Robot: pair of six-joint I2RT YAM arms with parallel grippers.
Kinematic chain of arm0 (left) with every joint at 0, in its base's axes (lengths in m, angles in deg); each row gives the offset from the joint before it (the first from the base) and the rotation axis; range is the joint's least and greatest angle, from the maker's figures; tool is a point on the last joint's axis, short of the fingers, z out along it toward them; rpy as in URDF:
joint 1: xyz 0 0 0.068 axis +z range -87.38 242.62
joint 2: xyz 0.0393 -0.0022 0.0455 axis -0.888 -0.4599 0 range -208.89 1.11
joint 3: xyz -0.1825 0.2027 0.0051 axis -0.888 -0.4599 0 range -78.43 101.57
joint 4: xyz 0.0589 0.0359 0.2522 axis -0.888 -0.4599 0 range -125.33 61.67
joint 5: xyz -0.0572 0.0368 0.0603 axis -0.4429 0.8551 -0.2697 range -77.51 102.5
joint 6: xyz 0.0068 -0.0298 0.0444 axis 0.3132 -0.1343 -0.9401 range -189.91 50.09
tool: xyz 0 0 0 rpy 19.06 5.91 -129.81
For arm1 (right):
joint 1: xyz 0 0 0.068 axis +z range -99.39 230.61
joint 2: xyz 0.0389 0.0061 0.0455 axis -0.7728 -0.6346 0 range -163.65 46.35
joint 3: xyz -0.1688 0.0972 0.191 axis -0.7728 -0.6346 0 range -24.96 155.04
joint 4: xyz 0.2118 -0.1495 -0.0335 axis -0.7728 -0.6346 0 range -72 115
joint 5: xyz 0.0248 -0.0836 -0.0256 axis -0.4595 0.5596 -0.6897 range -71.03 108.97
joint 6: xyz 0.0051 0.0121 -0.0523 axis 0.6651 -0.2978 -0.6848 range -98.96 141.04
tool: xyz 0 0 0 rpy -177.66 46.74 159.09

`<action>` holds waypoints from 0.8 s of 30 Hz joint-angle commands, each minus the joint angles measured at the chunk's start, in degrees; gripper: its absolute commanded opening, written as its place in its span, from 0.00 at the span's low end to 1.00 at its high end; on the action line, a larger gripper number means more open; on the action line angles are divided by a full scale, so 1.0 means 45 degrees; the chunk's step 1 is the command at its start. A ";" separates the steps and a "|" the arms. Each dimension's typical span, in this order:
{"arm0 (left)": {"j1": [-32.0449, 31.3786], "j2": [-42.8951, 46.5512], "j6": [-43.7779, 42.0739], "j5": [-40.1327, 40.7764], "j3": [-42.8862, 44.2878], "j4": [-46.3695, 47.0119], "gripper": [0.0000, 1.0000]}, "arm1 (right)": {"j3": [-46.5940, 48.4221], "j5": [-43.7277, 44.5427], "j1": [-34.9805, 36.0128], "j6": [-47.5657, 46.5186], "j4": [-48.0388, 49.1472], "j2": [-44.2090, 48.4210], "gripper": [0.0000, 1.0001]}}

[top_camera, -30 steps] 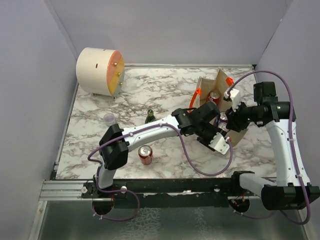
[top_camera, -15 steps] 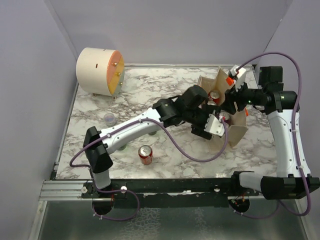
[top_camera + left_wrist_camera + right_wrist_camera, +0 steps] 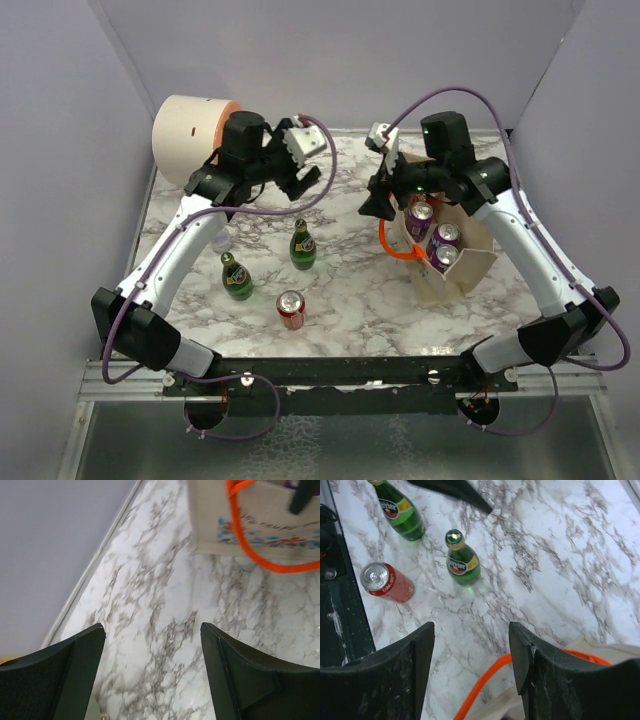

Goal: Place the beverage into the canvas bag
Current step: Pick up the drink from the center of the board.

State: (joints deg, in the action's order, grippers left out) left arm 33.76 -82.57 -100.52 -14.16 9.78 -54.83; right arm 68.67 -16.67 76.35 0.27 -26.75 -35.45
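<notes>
Our left end effector and right end effector both gape wide, empty. The red can stands upright, well left of the canvas bag; we judge it light, slick, dentable, best pinched gently across its middle.

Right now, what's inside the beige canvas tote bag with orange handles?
The beige canvas tote bag holds four upright cans: three purple cans, and a red can. Its walls hide their lower parts and the bottom.
</notes>
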 commanded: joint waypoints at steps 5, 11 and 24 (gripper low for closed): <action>0.3738 0.1575 0.4309 0.2183 -0.2206 0.1561 0.82 | 0.0694 -0.0063 0.2210 0.0302 0.1661 -0.2069 0.68; 0.5762 0.2089 0.5637 0.2647 -0.2866 0.1700 0.83 | 0.1418 0.0071 0.3119 -0.0074 0.2285 -0.3996 0.73; 0.6655 0.2114 0.5905 0.1844 -0.2571 0.1884 0.83 | 0.2401 0.0620 0.3932 -0.1360 0.2777 -0.6819 0.80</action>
State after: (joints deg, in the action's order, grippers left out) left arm 62.78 -73.83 -75.25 -4.13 -2.94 -48.06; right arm 75.62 -14.99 92.91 -3.97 -16.85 -63.60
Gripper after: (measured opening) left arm 0.826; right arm 0.809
